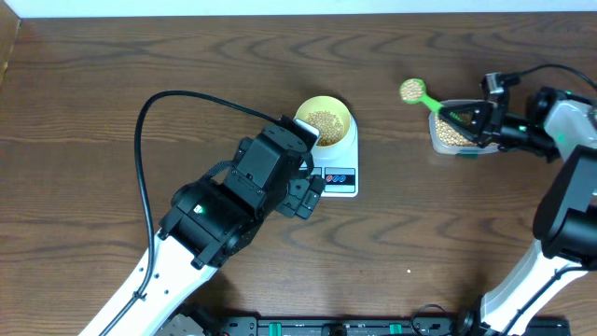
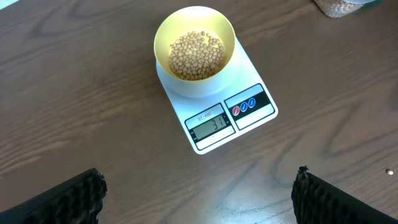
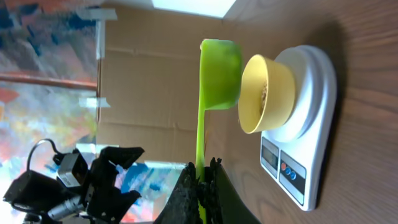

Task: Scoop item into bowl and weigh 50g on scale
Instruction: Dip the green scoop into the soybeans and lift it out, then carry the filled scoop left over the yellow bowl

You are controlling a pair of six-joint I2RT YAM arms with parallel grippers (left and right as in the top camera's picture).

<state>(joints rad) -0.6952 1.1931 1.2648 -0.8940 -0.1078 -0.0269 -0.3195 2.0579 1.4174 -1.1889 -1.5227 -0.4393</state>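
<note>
Right fingers (image 3: 185,196) are clamping tight on the thin handle of the bright green plastic scoop (image 3: 219,71). In the overhead view its round head is riding loaded with small round tan beans (image 1: 411,91), upper right of centre. The handle is running from that head down and right to the right gripper (image 1: 457,117), which is hanging over the clear plastic tub (image 1: 451,138) of beans. The small pale yellow-green bowl (image 2: 161,37), part filled, is sitting on the flat white kitchen scale (image 2: 245,71), to the left of the scoop head and near it, so the pour is looking like a short carry leftward. The grey display (image 2: 211,122) seems to be reading 31, so I'm judging more is needed. The left gripper (image 2: 199,180) is hovering at the left edge of the scale in the overhead frame, fingers wide apart and gripping nothing. It's the nearer one, but the right arm is carrying the load.
</note>
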